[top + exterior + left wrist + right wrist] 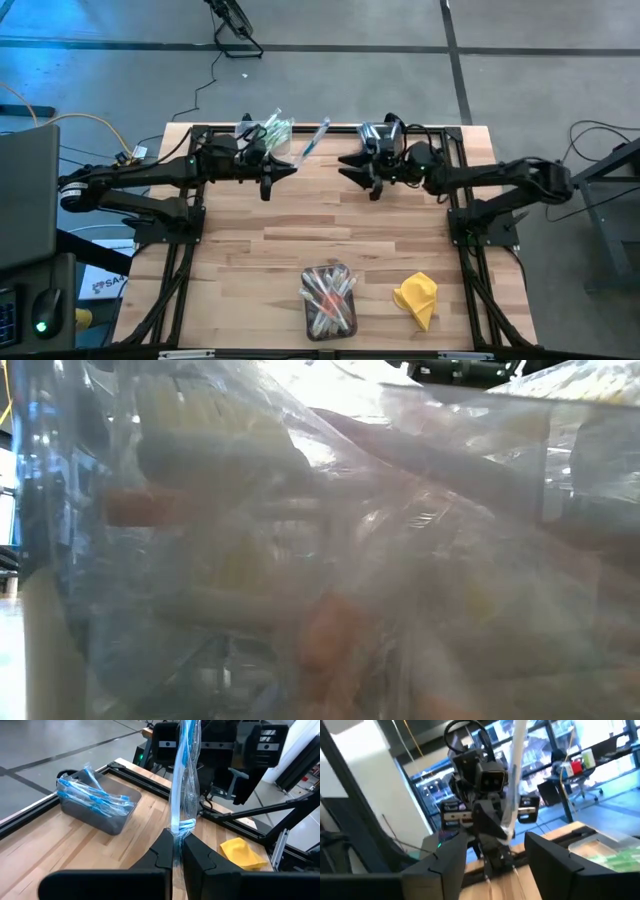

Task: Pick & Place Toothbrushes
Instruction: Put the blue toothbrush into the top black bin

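Left claw (177, 851) is clamped on the blue toothbrush (183, 775), held upright beside the blue-brush bin (102, 817). Right claw (495, 851) gapes empty. Hold left still, close right on the toothbrush, then release left.

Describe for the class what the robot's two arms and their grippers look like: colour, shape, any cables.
Both arms are black, built of slim jointed segments, on black frame mounts. The left gripper and right gripper each have two broad, flat, matte-black fingers. Black cables loop around the right arm's wrist.
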Robot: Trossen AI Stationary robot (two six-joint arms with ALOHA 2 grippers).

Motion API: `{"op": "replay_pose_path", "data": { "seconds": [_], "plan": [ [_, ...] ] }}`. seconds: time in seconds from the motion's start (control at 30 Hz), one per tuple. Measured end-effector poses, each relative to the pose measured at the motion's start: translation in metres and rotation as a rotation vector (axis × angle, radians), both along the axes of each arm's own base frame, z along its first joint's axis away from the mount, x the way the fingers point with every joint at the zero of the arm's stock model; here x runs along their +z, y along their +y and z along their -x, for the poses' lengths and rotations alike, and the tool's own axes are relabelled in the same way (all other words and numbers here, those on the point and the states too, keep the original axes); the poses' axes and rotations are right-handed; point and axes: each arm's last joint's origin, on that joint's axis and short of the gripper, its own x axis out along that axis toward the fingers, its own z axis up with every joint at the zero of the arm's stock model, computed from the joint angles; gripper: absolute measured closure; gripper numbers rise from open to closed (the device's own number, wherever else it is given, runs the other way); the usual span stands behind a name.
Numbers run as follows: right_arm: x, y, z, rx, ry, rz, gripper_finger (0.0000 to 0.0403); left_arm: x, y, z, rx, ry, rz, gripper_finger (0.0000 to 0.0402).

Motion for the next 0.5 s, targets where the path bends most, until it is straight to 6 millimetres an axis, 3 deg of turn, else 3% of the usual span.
{"op": "replay_pose_path", "data": {
  "seconds": [0.27, 0.5],
  "plan": [
    [-0.004, -0.004, -0.027, -0.057, -0.049, -0.005, 0.02, -0.001, 0.0, 0.0, 0.0, 0.014, 0.004, 0.0394],
    [0.007, -0.007, -0.05, -0.049, -0.078, 0.011, 0.02, -0.007, 0.001, -0.005, 0.001, 0.041, 0.015, 0.0394]
  ]
}}
